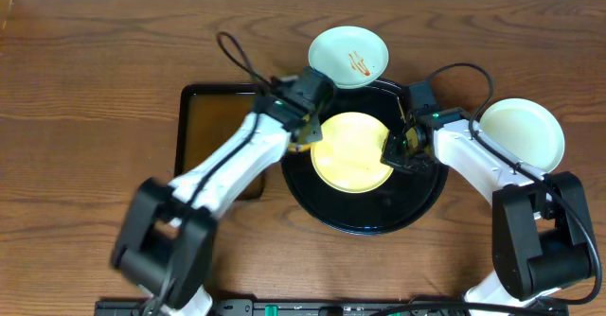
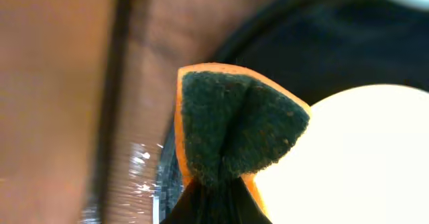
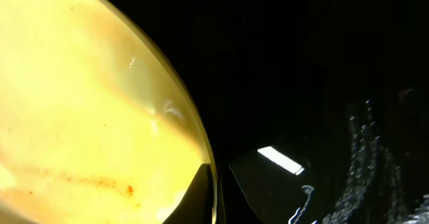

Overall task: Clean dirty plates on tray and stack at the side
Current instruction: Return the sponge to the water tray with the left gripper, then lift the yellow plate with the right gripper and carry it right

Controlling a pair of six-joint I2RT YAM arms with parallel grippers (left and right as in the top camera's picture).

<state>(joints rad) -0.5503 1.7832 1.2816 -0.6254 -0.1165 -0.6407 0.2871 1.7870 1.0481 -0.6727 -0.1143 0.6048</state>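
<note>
The cream-yellow plate [image 1: 352,152] lies in the round black tray [image 1: 417,207]. My right gripper [image 1: 396,153] is shut on the plate's right rim; in the right wrist view the jaws [image 3: 214,192] pinch the rim of the yellow plate [image 3: 80,103], which has faint orange specks. My left gripper [image 1: 305,127] is shut on a sponge [image 2: 234,127], green scrub side showing with an orange edge, at the plate's left rim [image 2: 362,157]. A pale blue plate [image 1: 348,55] with orange sauce streaks sits behind the tray. Another pale plate [image 1: 521,131] sits on the table at the right.
A rectangular black tray of brownish liquid [image 1: 204,117] lies left of the round tray, partly under my left arm. The round tray's wet black floor [image 3: 322,83] shows droplets. Cables loop above both wrists.
</note>
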